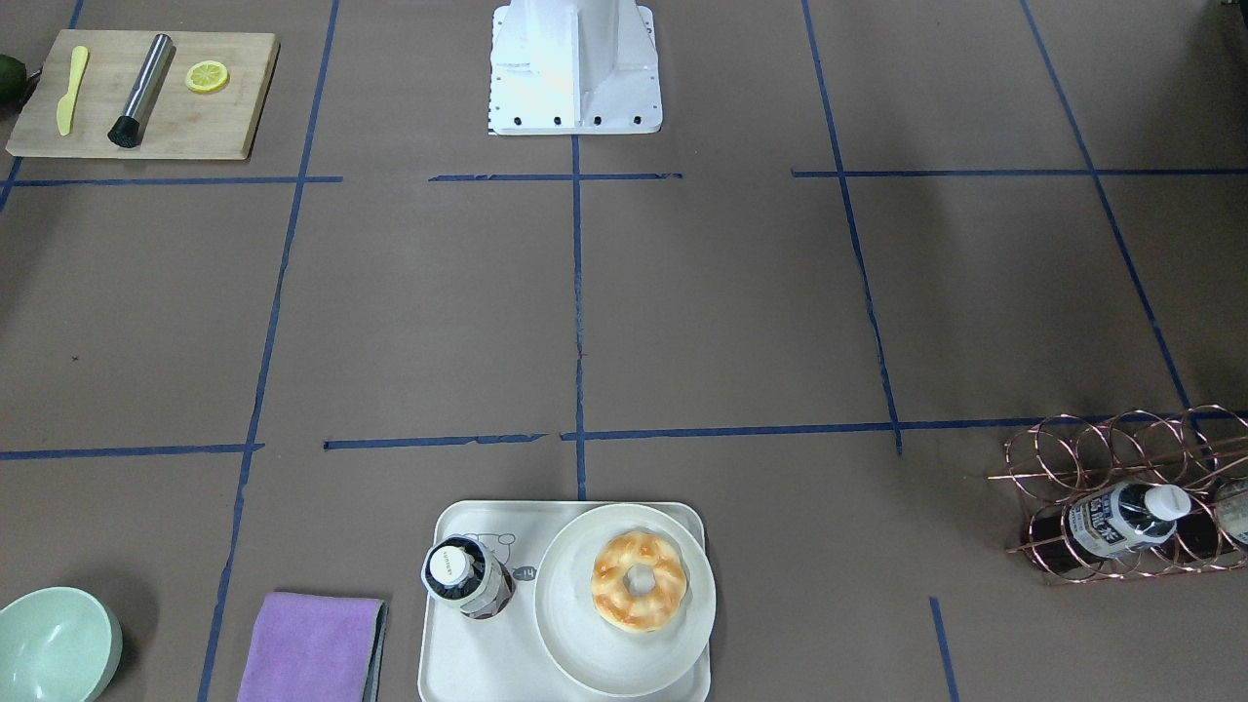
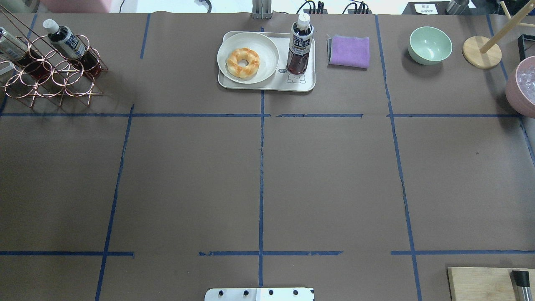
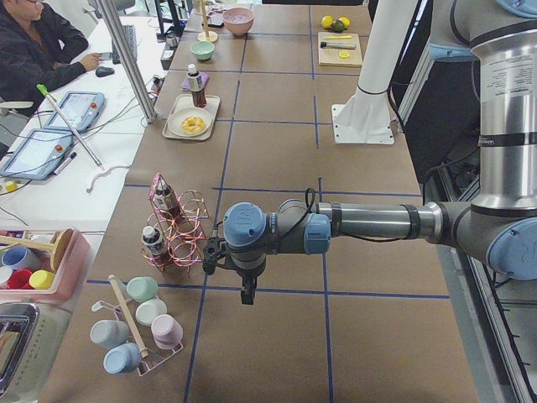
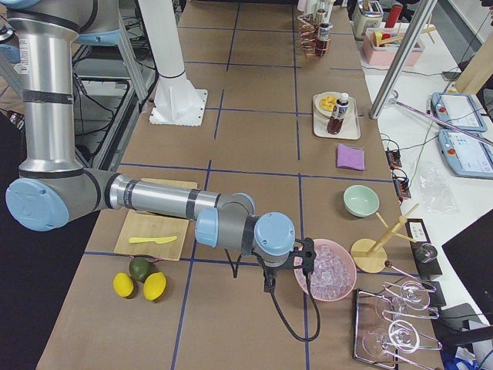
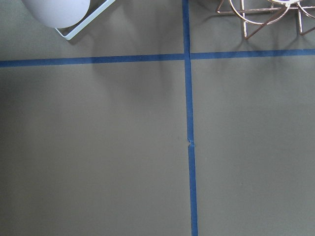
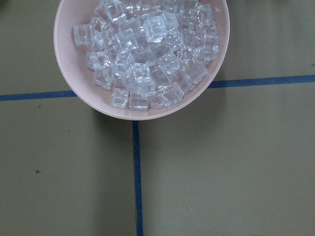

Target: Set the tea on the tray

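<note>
Cream-white plastic makes up the tray (image 2: 267, 85), which sits at the far middle of the tabletop (image 2: 259, 175). It carries two things. The tea (image 2: 300, 46) stands upright on the tray's right part, by the small bear drawing, capped in white and dark brown in its lower half. To the left of it, a round cream plate (image 2: 269, 50) takes up the rest of the tray and holds one glazed doughnut (image 2: 243, 62).

At the far left corner a copper wire rack (image 2: 42, 79) holds more bottles of the same kind lying slanted. One of these rack bottles (image 2: 67, 39) shows its white cap and label plainly.

Right of the tray lie a folded purple cloth (image 2: 349, 51) and a pale green bowl (image 2: 430, 44), whose inside shows nothing. A pink bowl (image 6: 142, 114) is heaped with clear ice cubes (image 6: 147, 54).

The wooden board (image 1: 146, 93) bears a yellow knife (image 1: 70, 88), a metal cylinder (image 1: 141, 90) and a lemon slice (image 1: 207, 76).

The left claw (image 3: 247, 295) hangs above bare tabletop near the copper rack, well apart from the tray. The right claw (image 4: 268, 285) hangs just beside the pink bowl. Both show only in the side views, and both are wide open and empty.
</note>
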